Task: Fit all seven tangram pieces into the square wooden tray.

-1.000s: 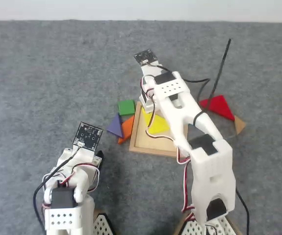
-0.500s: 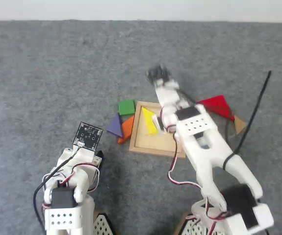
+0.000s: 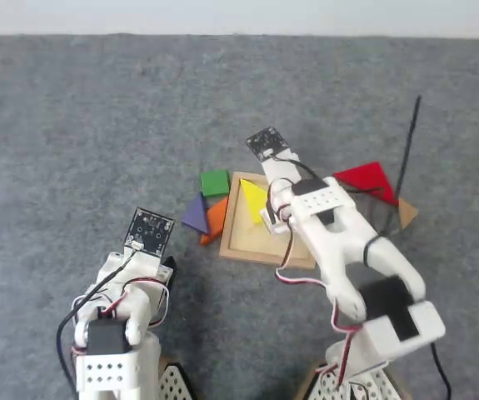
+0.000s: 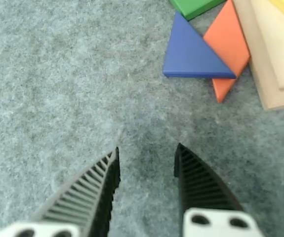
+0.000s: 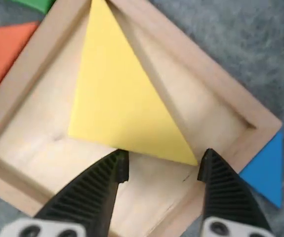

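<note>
The square wooden tray point(image 3: 237, 247) point(image 5: 196, 84) holds a yellow triangle point(image 3: 253, 198) point(image 5: 119, 106), one tip in the tray's far left corner. My right gripper point(image 5: 164, 160) point(image 3: 266, 211) hovers open over the tray, just near of the yellow triangle, its fingers point(image 5: 102, 185) holding nothing. Left of the tray lie a green square point(image 3: 215, 182) point(image 4: 193, 6), a blue-purple triangle point(image 3: 195, 214) point(image 4: 193, 54) and an orange piece point(image 3: 216, 218) point(image 4: 228, 49). My left gripper point(image 4: 146, 153) point(image 3: 169, 267) is open above bare carpet, nearer than those pieces.
A red triangle point(image 3: 371, 181) and a tan piece point(image 3: 406, 212) lie on the grey carpet right of the tray. A blue piece point(image 5: 265, 168) peeks out beyond the tray's rim. The right arm's black cable point(image 3: 406, 150) arches over the red triangle.
The right arm has swung and drawn back over the tray, and the yellow triangle has slid a little toward the far left corner. The left arm has not moved.
</note>
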